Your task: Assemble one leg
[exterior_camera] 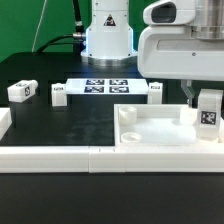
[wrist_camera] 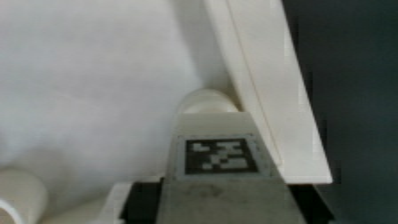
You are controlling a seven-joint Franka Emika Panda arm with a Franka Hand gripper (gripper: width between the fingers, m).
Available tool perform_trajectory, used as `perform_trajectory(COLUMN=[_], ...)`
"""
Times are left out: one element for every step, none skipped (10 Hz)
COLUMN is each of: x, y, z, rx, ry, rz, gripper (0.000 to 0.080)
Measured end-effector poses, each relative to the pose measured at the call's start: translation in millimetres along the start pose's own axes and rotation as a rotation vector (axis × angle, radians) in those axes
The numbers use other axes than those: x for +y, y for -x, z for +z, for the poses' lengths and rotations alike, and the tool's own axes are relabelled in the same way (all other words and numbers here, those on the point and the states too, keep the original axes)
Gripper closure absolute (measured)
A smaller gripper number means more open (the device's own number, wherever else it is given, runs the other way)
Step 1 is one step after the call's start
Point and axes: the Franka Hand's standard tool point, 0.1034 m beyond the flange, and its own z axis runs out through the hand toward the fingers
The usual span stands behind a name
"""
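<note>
The black worktop (exterior_camera: 60, 125) carries the white tray (exterior_camera: 150, 130) at 4 o'clock in the exterior view and the marker board (exterior_camera: 105, 86) near 12. At 3 o'clock the end effector (exterior_camera: 205, 100) is clamped around the leg (exterior_camera: 208, 115), whose tip sits by the tray's wall; contact is unclear. Seating it seems left to do. Another loose leg (exterior_camera: 22, 91) lies at 9 o'clock.

Bright even light, blurry wrist view
</note>
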Motion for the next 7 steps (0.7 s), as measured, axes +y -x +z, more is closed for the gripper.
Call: perform_trajectory(x=[0.3,-0.4,-1.9,-3.3,-3.7,-3.4,-4.3], y=[0.2,1.4,4.1,5.5,5.6,4.5,5.3], z=[0.3,0.8,1.8,2.2,2.4,2.4,2.4], rx=[0.0,0.001,0.002,0.001,-0.007,-0.021,-0.028], ry=[-0.01,-0.011,-0.009,-0.012,-0.017,-0.025,-0.028], rz=[0.165,0.308,0.431,0.516,0.605,0.685,0.774], gripper=[0.0509,0.0509,0.0509,0.0509,0.0509,0.0509,0.0509])
